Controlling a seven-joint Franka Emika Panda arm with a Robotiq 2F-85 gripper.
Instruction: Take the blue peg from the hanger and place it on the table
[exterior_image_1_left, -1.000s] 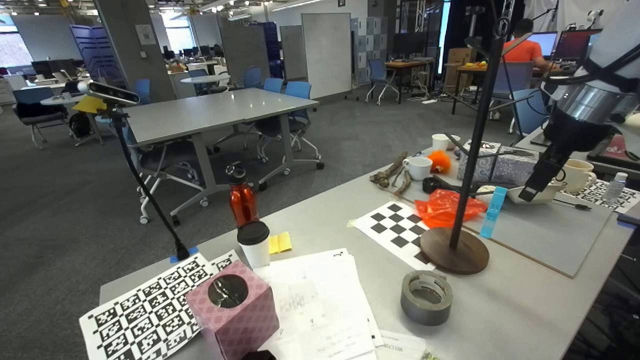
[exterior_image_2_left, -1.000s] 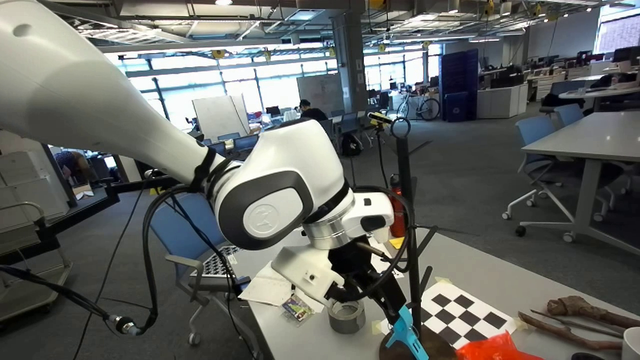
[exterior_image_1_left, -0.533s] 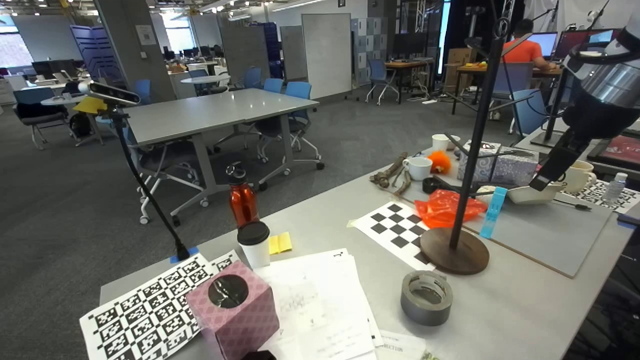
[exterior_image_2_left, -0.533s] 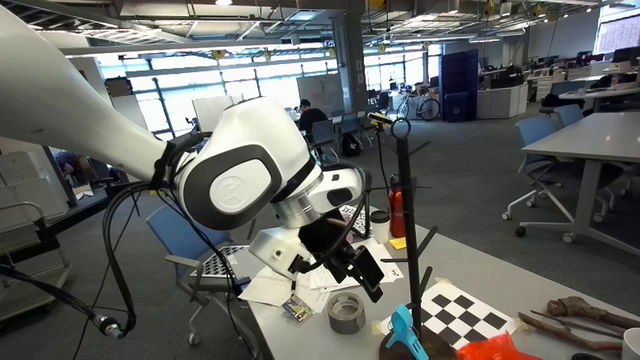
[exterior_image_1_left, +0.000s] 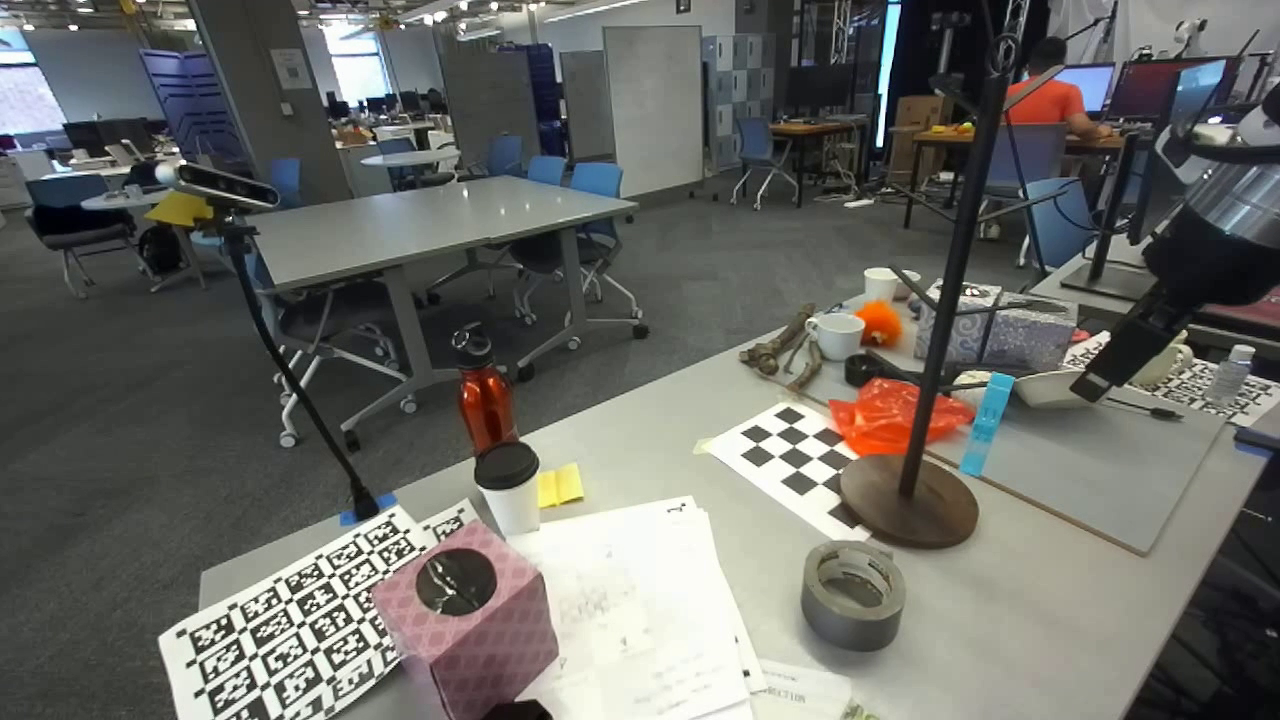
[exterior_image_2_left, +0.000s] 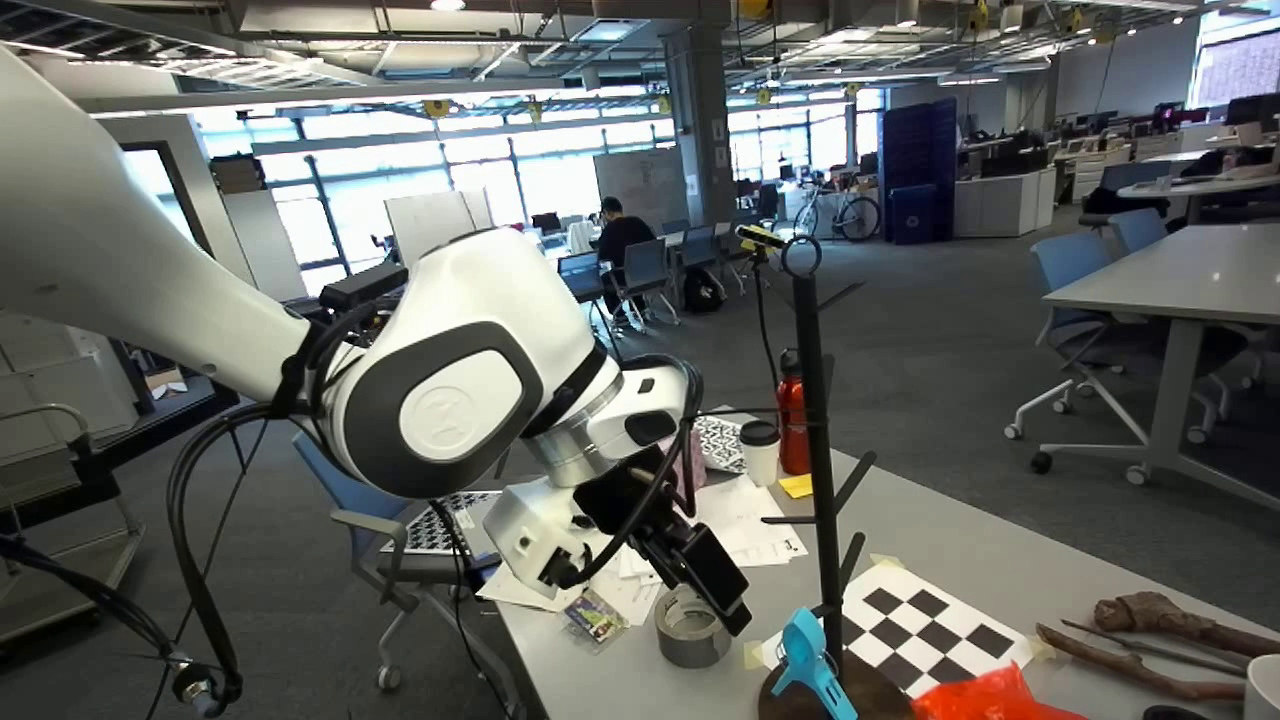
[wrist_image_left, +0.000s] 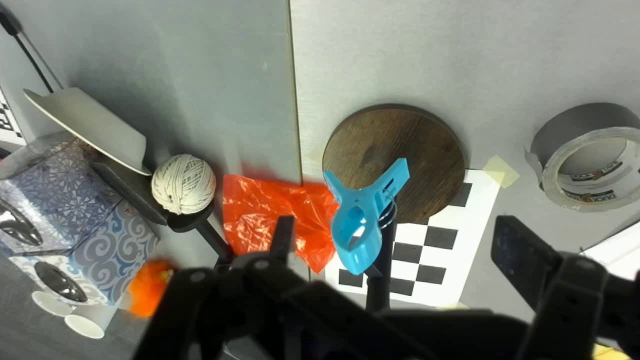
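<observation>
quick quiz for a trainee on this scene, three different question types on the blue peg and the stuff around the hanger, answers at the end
1. True or false: the gripper is shut on the blue peg.

2. In the wrist view, where is the roll of tape relative to the round base of the hanger?
A) to the left
B) to the right
C) on top of it

3. Fill the gap: in the wrist view, the off-white ball left of the orange-red plastic is wound from ____.

Key:
1. False: its jaws stand well apart and the blue peg is ungripped.
2. B
3. string
</observation>
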